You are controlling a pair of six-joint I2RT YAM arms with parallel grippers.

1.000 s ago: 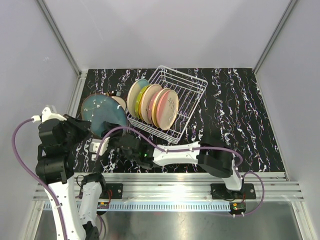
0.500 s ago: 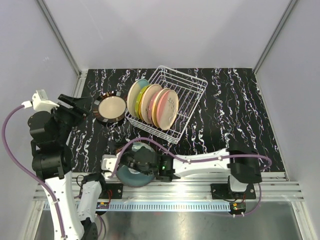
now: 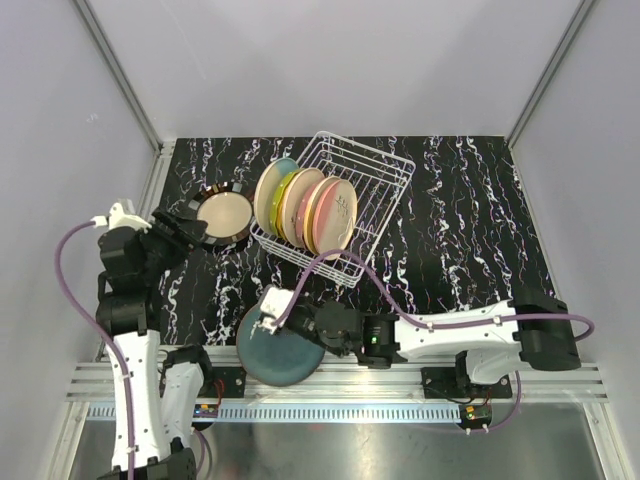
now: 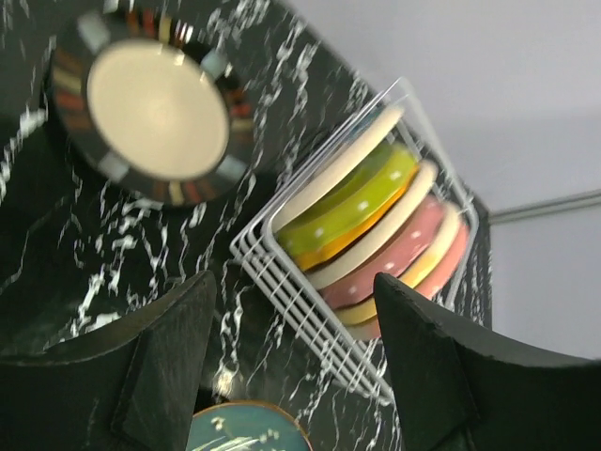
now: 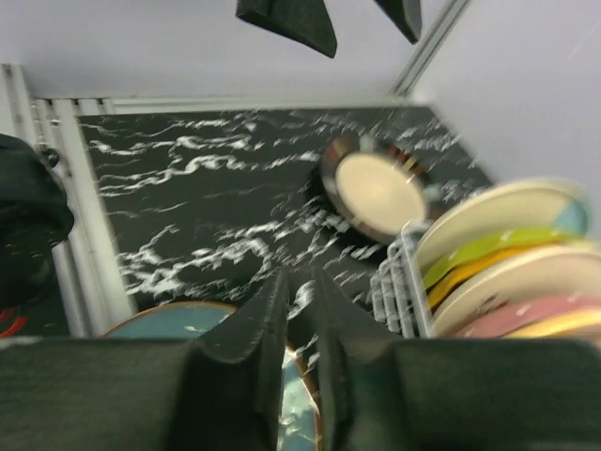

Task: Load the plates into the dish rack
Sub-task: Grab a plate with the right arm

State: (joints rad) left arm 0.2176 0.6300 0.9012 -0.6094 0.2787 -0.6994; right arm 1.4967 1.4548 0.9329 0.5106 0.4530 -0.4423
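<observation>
Mostly done, I'd say: at least 4 plates (image 3: 305, 208) stand on edge in the dish rack (image 3: 378, 185). 2 left: the teal plate (image 3: 285, 355), rim pinched in the right gripper (image 3: 277, 316) at the table's near edge, and a black-rimmed plate (image 3: 222, 215) lying flat just left of the rack, with the left gripper (image 4: 293, 301) wide open and empty near it. Black white-veined table (image 3: 470, 220), plain pale walls (image 3: 330, 60), aluminium rail (image 3: 350, 382) in front.
</observation>
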